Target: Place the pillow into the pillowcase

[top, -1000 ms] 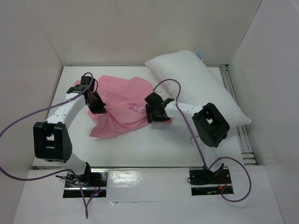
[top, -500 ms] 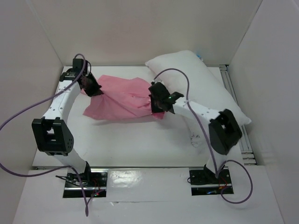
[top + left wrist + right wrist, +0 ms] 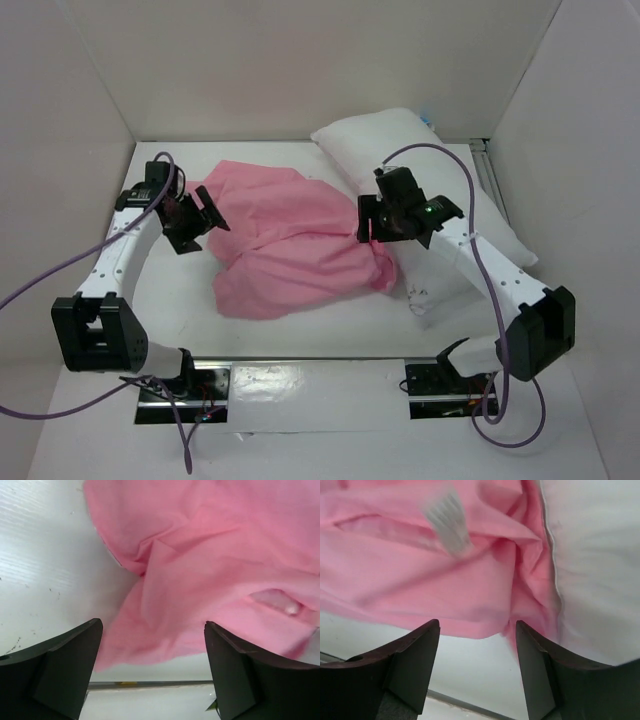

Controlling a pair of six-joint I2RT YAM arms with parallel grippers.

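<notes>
The pink pillowcase (image 3: 290,245) lies crumpled and spread across the middle of the table, its right edge against the white pillow (image 3: 440,165) at the back right. My left gripper (image 3: 203,215) stands open at the pillowcase's left edge. In the left wrist view the pillowcase (image 3: 210,560) is beyond the left gripper (image 3: 152,630), with nothing between the fingers (image 3: 65,672). My right gripper (image 3: 373,228) stands open where the pillowcase meets the pillow. The right wrist view shows pink fabric (image 3: 410,580) with a white label (image 3: 447,525) beside the pillow (image 3: 595,570), ahead of the empty right gripper (image 3: 477,627).
White walls (image 3: 80,120) close in the table on the left, back and right. A metal rail (image 3: 497,195) runs along the right side behind the pillow. Purple cables (image 3: 60,270) loop off both arms. Bare table (image 3: 330,325) lies in front of the pillowcase.
Both grippers were shut on the pillowcase and have opened and let it go. The pillowcase now lies wider and nearer. The right arm swung right toward the pillow.
</notes>
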